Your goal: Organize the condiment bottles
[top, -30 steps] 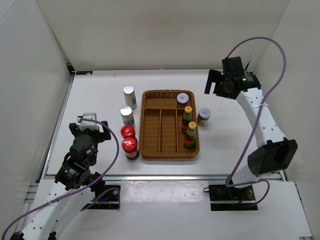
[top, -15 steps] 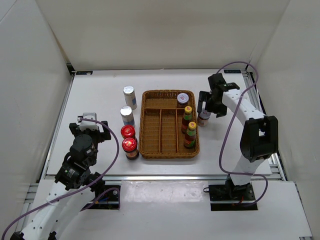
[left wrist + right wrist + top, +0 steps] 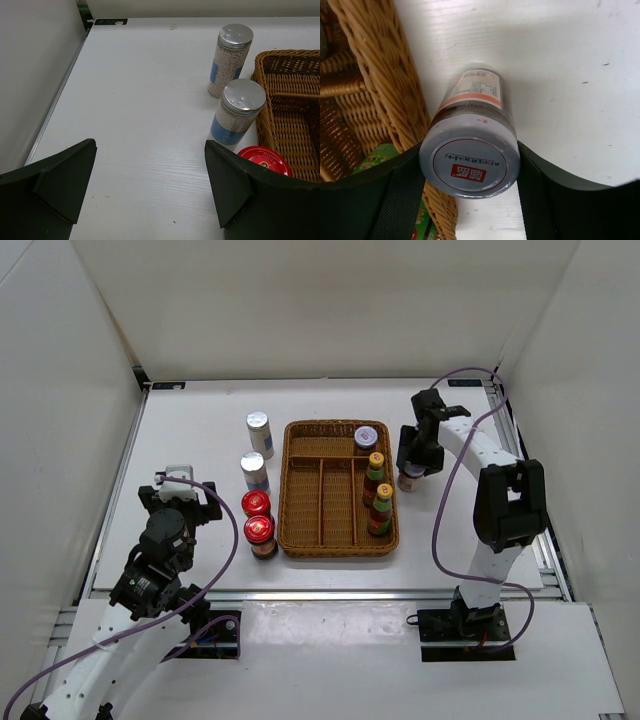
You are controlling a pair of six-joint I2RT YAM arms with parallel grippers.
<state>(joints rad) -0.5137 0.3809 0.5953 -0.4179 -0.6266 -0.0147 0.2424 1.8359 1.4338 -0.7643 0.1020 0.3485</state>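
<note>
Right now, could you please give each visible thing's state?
Grey-lidded glass jar: upright, clamped between right fingers.
Second grey-lidded jar: upright in brown wicker tray.
Two yellow-capped sauce bottles: upright in tray.
Two red-lidded jars: upright on table.
Two white silver-capped shakers: upright.
Left fingers: open.

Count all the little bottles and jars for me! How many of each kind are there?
White shakers: 2
Red-lidded jars: 2
Grey-lilac-lidded jars: 2
Yellow-capped sauce bottles: 2
Total: 8
</note>
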